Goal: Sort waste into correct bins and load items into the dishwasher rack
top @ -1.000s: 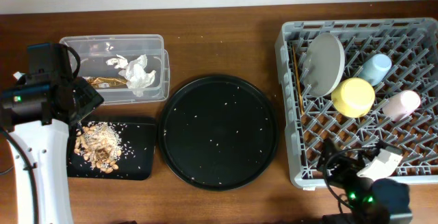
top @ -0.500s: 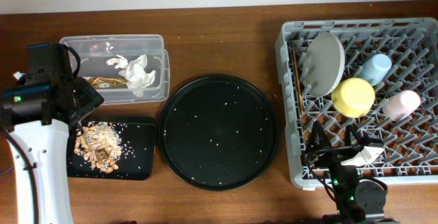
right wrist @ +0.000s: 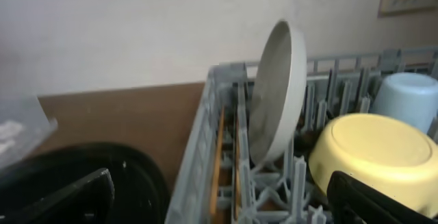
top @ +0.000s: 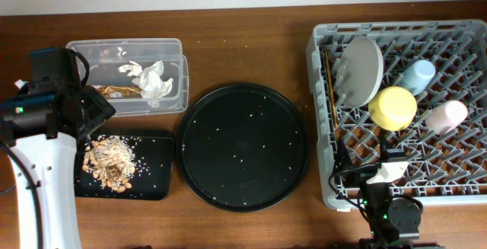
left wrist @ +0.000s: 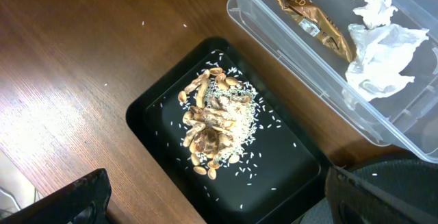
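The grey rack (top: pixel 396 192) holds the plate (top: pixel 361 70) on edge, the yellow bowl (top: pixel 393 107), the blue cup (top: pixel 418 76), the pink cup (top: pixel 446 116) and the chopsticks (top: pixel 331 89) along its left wall. The clear box (top: pixel 91 51) holds the tissue (top: pixel 152 81) and the foil wrapper (top: pixel 114 91). The food scraps (top: pixel 110 161) lie on the flat black tray (top: pixel 152 177). My left gripper (top: pixel 93 119) is open and empty above that tray (left wrist: pixel 287 169) and the scraps (left wrist: pixel 215 121). My right gripper (top: pixel 364 174) is open and empty at the rack's front left corner (right wrist: pixel 198 155), facing the plate (right wrist: pixel 277 87) and the bowl (right wrist: pixel 376 155).
The large round black tray (top: pixel 242 144), dotted with grains, lies between the bins and the rack. The table's front edge is close below the right gripper. The wall runs along the back.
My right gripper has drawn back and to the left, toward the rack's front left corner. The left arm and all the objects have stayed put.
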Action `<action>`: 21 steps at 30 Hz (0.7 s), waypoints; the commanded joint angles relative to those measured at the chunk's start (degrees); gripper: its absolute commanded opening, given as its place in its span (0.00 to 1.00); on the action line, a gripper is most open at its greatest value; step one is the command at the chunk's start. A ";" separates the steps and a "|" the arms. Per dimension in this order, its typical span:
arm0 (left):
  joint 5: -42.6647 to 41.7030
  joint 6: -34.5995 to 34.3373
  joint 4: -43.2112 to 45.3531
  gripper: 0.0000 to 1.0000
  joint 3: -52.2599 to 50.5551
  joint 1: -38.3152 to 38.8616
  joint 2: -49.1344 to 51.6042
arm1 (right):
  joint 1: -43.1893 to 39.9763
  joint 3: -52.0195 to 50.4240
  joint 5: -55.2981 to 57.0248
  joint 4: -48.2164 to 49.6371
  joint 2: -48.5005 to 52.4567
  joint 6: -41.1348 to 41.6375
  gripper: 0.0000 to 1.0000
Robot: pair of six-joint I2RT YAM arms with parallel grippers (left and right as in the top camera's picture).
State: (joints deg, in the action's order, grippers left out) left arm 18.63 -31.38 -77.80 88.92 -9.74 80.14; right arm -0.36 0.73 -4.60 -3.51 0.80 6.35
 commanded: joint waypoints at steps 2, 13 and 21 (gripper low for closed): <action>0.17 -0.74 0.11 1.00 0.26 -0.17 -0.61 | -0.46 -0.42 0.46 -0.68 -0.61 -5.42 0.98; 0.17 -0.74 0.11 1.00 0.26 -0.17 -0.61 | -0.46 -0.42 0.70 -0.72 -0.61 -7.85 0.98; 0.17 -0.74 0.11 1.00 0.26 -0.17 -0.61 | -0.46 -0.42 0.70 -0.72 -0.59 -7.85 0.98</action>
State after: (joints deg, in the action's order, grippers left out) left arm 18.61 -31.38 -77.80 88.92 -9.74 80.14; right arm -0.36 0.73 -4.38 -4.03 0.78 -1.50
